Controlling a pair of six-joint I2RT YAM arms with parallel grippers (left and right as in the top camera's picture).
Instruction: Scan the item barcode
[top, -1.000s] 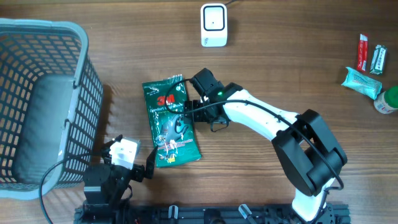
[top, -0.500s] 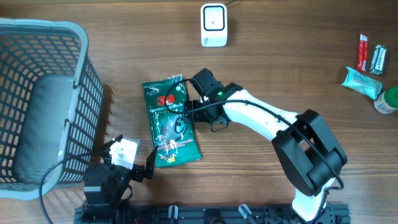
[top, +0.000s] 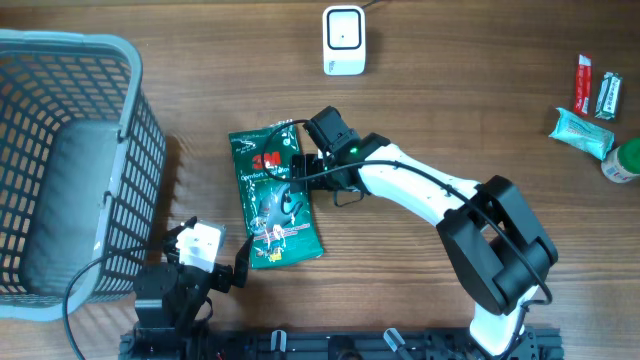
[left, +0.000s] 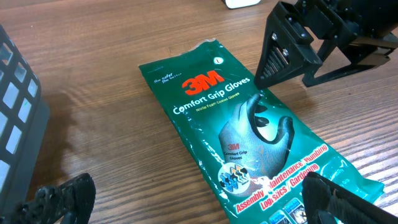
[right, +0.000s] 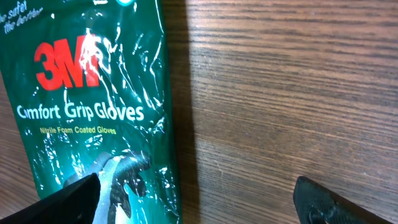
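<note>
A green 3M glove packet (top: 273, 195) lies flat on the wooden table, printed front up; no barcode shows on it. The white scanner (top: 343, 40) stands at the far edge, well beyond the packet. My right gripper (top: 318, 178) hangs open over the packet's right edge. In the right wrist view the packet (right: 87, 112) lies under the left finger, with bare wood between the fingers of the gripper (right: 199, 202). My left gripper (top: 215, 252) sits open near the packet's near end. Its view shows the packet (left: 249, 143) ahead, the right finger over the packet's corner, and the right arm's head (left: 311, 37) beyond.
A large grey plastic basket (top: 60, 170) stands at the left, close to the left arm. At the far right lie a teal pouch (top: 580, 130), two small tubes (top: 595, 92) and a green-capped bottle (top: 622, 160).
The right gripper has shifted very slightly toward the far side over the packet's edge. The packet and the left arm have not moved.
</note>
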